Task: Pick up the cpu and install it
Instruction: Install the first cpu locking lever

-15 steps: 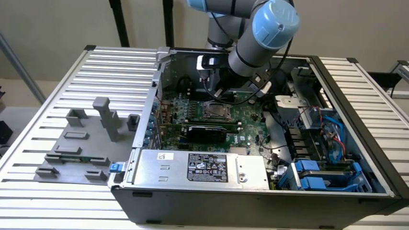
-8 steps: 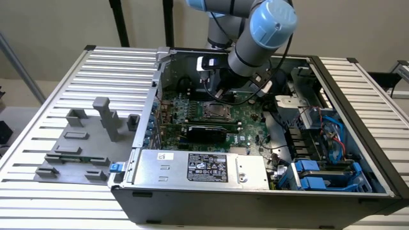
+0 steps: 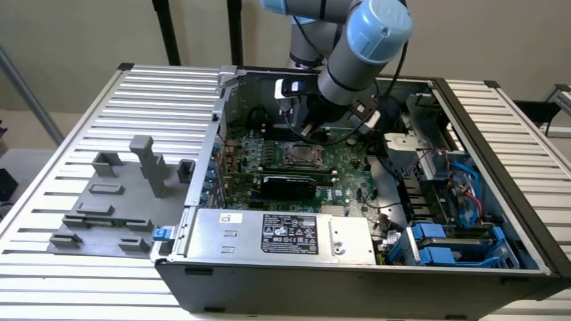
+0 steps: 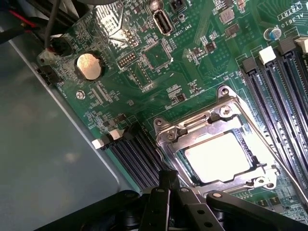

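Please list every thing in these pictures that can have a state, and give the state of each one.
cpu: lying flat inside the socket, not held.
socket frame: around the cpu; whether it is latched I cannot tell.
gripper: shut, holding nothing, just above the socket's edge.
computer case: open, side panel off, motherboard exposed.

Green everywhere on the motherboard (image 4: 192,62), speckled with tiny white lettering and black chips. The cpu (image 4: 219,158) gleams silvery-white inside its shiny metal socket frame (image 4: 168,139). A coppery-silver coin battery (image 4: 89,66) sits in a black ring. Memory slots (image 4: 281,91) run in dark stripes with black and white end clips. The hand (image 4: 168,185) is black (matte, almost charcoal). Up top, the arm (image 3: 352,67) is grey with a pale blue cap. The silver power supply (image 3: 277,234) wears a black label, bright blue brackets (image 3: 450,244) alongside, and the ribbed counter (image 3: 63,167) is pale grey.
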Motion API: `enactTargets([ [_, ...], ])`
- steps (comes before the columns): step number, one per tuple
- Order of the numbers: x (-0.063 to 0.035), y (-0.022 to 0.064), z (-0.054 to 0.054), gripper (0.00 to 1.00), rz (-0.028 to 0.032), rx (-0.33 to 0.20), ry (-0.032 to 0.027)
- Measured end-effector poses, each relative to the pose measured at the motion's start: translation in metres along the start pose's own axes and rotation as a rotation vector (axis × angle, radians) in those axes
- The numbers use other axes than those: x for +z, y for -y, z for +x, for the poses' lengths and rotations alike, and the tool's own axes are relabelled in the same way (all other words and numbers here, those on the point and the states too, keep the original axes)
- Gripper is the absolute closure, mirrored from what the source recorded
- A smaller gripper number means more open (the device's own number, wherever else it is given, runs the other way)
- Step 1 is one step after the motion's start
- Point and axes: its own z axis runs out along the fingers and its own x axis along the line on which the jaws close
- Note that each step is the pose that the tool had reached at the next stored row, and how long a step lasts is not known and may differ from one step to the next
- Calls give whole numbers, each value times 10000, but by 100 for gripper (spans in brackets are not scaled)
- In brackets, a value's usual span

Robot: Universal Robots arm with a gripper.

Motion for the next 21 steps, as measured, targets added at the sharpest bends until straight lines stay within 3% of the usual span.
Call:
enactTargets([
  [4, 6, 7, 14, 89, -77, 18, 91],
  [16, 12, -2, 23, 89, -179, 12, 119],
  [21, 18, -7, 24, 89, -276, 3, 141],
])
